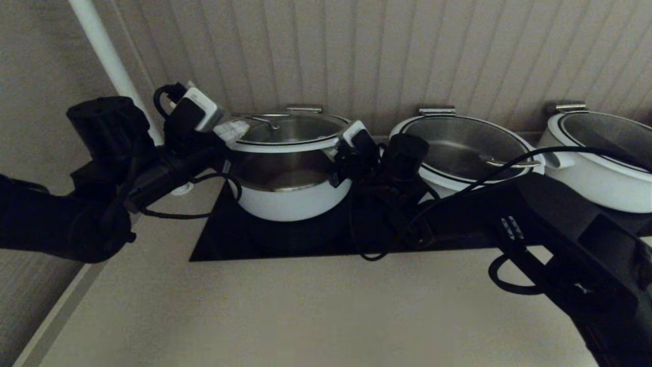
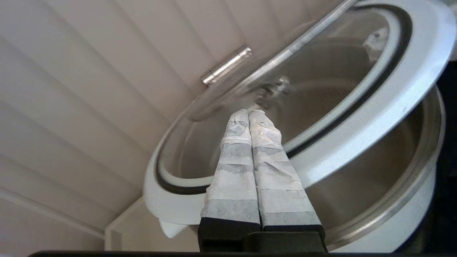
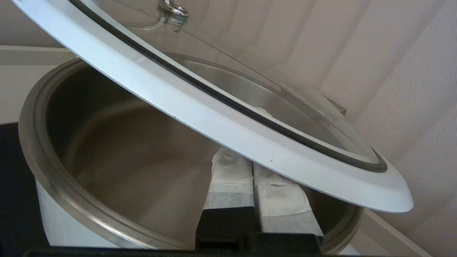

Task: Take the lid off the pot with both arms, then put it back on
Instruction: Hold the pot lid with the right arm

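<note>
**Lid held clear of pot rim, right gripper under one side, left gripper over the other**

The round clear glass lid with white rim, black ring and thin steel loop handle sits raised above the white round pot with steel lining. A band of bare steel wall shows between lid rim and pot mouth in the head view. The pot stands on the black cooktop panel, upright, leftmost of three white pots along the ribbed wall.

Lid orientation: roughly level in the head view, dome up, loop handle on top. In the right wrist view the lid rim runs slanted across the pot opening, well apart from the steel rim on the near side.

Left gripper: at the lid's left edge. In the left wrist view its pale wrapped fingers are pressed together side by side, lying over the white rim and reaching above the glass. The lid is below them; nothing is pinched between them.

Right gripper: at the lid's right edge. Right wrist view shows its fingers likewise closed against each other, tips tucked beneath the white rim, over the pot's mouth.

A wider shallow white pot and a third white pot stand to the right, apart from both arms.
</note>
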`<state>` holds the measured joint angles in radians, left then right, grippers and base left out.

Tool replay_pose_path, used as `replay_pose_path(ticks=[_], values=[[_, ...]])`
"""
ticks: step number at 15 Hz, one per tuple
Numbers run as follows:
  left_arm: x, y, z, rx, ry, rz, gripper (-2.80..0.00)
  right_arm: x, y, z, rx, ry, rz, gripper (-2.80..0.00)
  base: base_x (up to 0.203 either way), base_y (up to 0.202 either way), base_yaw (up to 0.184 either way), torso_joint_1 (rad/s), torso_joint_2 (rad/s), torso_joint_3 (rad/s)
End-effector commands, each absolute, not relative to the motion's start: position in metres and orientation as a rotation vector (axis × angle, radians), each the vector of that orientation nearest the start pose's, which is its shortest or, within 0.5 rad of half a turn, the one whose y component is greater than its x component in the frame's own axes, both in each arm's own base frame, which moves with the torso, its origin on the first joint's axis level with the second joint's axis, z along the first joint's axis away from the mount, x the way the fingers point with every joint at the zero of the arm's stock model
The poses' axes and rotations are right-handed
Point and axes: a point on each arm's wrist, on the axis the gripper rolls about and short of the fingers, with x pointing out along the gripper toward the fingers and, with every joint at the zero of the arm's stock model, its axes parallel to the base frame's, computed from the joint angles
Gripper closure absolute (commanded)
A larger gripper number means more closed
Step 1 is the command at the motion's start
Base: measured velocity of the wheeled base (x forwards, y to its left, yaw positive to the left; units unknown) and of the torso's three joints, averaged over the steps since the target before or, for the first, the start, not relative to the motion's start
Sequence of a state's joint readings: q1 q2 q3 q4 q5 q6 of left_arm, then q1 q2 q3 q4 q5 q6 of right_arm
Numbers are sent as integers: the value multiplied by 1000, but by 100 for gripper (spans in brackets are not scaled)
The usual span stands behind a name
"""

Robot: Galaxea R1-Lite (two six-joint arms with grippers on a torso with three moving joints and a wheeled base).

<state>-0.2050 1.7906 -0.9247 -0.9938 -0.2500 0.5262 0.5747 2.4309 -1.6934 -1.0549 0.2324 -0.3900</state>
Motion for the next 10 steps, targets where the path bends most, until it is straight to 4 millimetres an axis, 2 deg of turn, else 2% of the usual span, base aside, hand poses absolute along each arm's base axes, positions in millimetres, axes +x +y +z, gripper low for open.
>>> replay_pose_path(ticks=[1, 10], values=[[323, -69, 230, 524, -271, -390, 0, 419, 279, 169, -310, -486, 726, 0, 0, 0, 0, 0, 0, 0], [277, -52, 215, 522, -190, -380, 0, 420, 277, 170, -310, -488, 721, 0, 0, 0, 0, 0, 0, 0]])
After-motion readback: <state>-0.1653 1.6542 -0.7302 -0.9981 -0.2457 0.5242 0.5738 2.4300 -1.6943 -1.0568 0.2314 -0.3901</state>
